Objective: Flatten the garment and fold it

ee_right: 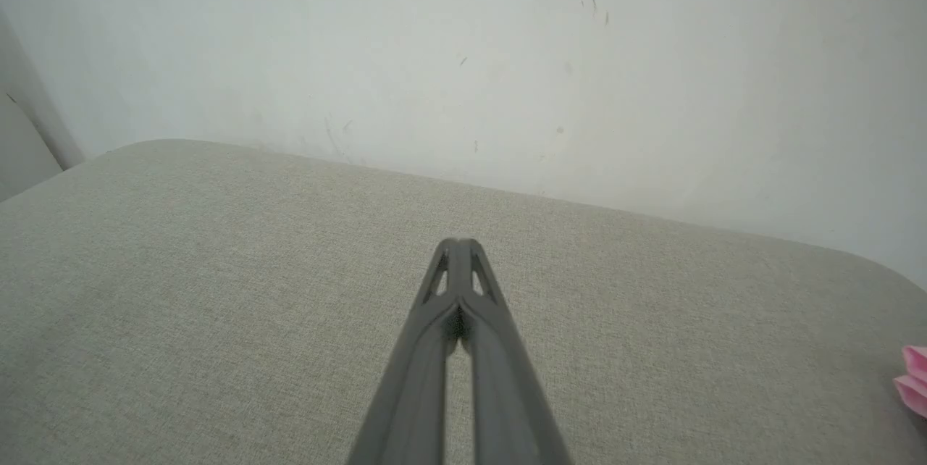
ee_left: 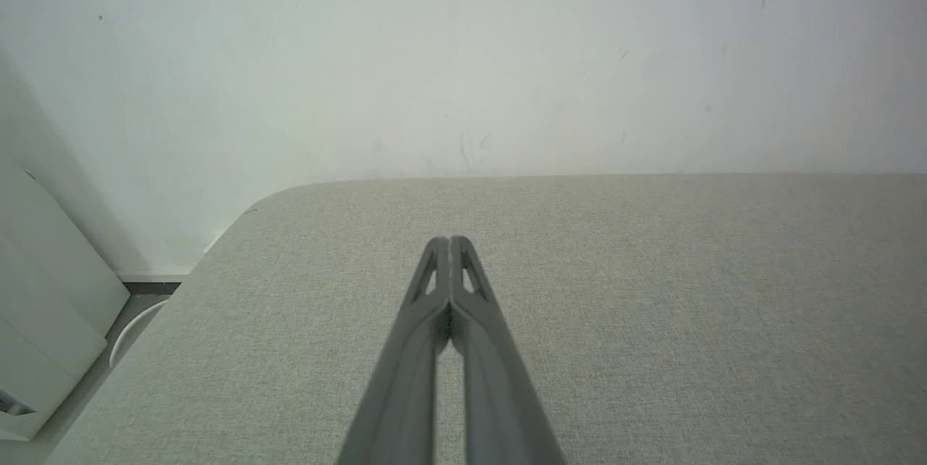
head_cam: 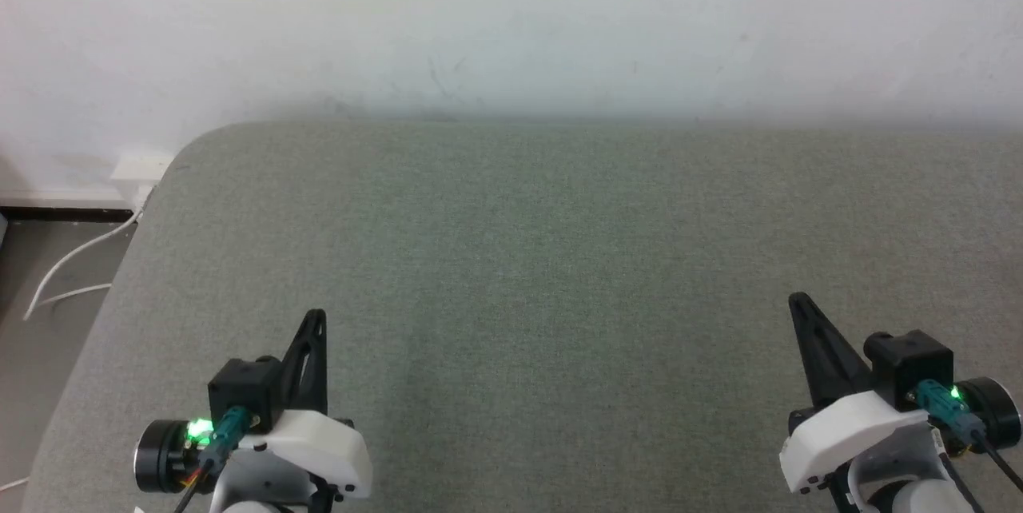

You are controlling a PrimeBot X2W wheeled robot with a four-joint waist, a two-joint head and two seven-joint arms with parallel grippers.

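The worktop (head_cam: 511, 257) is plain grey-green weave; the wall (head_cam: 511, 17) behind it off-white, faintly scuffed. The left pincer (head_cam: 317, 321) and right pincer (head_cam: 799, 307) are black. The garment (ee_right: 914, 378) on the worktop is pink.

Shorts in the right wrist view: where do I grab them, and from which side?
A pink folded edge of the shorts shows at the right border, lying on the grey pad; the rest is hidden. Probably best to take that near edge with the right gripper, coming from the left of that view. It is shut, so open it first.
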